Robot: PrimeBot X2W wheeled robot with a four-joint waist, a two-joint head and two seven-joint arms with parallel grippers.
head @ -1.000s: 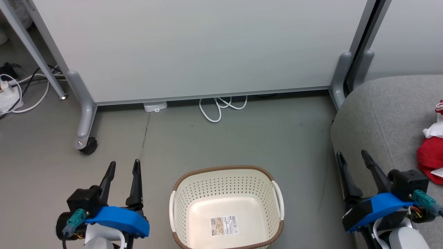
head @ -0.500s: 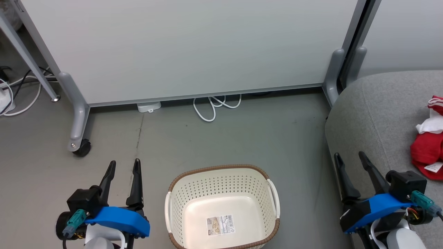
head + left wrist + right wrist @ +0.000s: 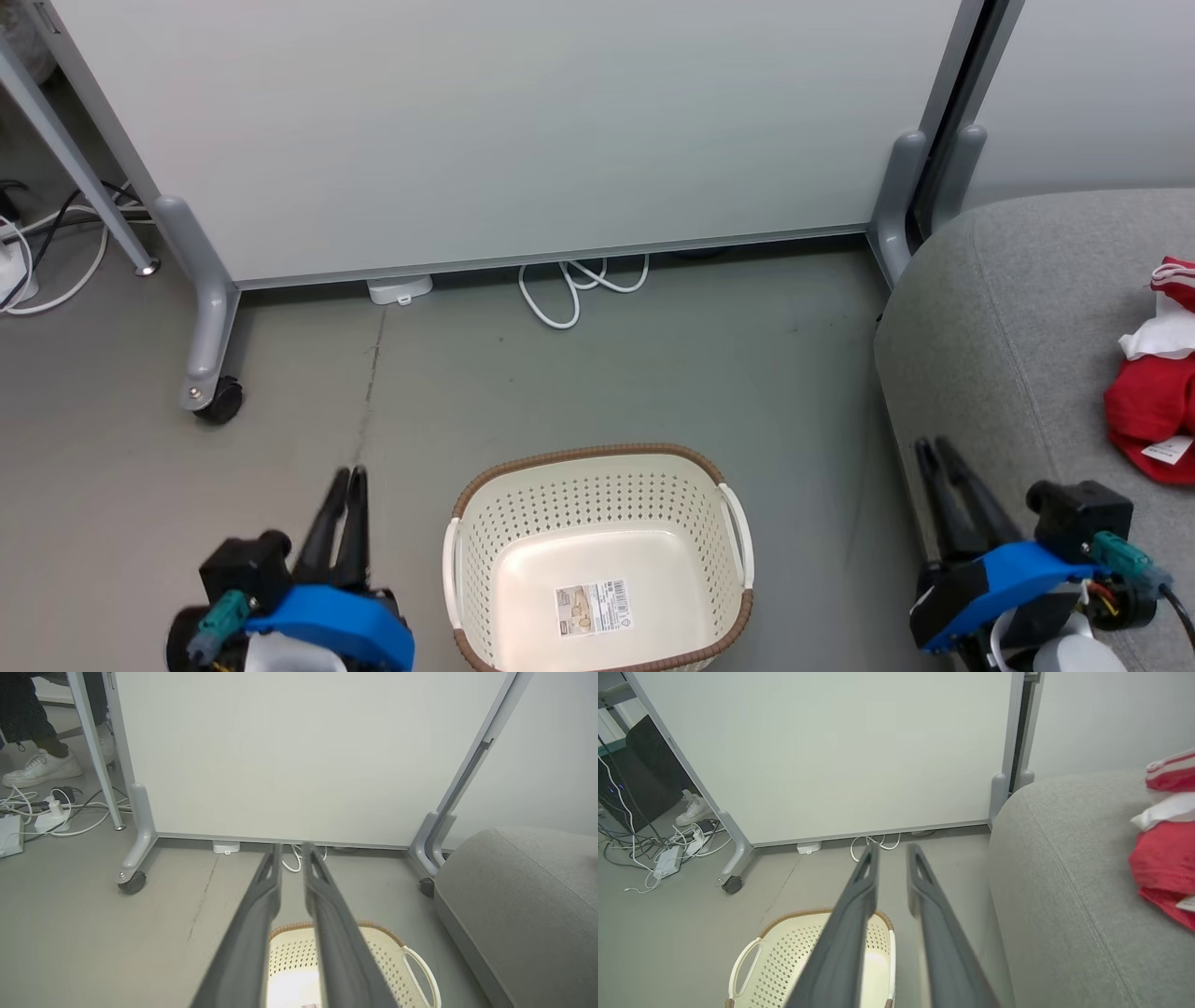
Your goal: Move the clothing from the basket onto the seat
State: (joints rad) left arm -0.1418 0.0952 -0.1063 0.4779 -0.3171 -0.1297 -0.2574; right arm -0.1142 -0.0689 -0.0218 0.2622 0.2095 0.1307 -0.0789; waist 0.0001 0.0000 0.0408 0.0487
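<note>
now the red clothing (image 3: 1153, 411) lies on the grey sofa seat (image 3: 1008, 327), well apart from the cream basket (image 3: 597, 453) on the floor (image 3: 653, 373). the left gripper (image 3: 347, 471) hovers beside the basket and the right gripper (image 3: 932, 444) at the seat's edge. each has its fingers nearly together, with a slim gap showing.

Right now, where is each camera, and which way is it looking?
Head view: on the head, looking down at floor and laundry basket; left gripper and right gripper at bottom corners.
Left wrist view: on the left wrist, looking along its fingers toward the white panel.
Right wrist view: on the right wrist, along its fingers; seat with red clothing at right.
Both wrist views share basket and panel.
</note>
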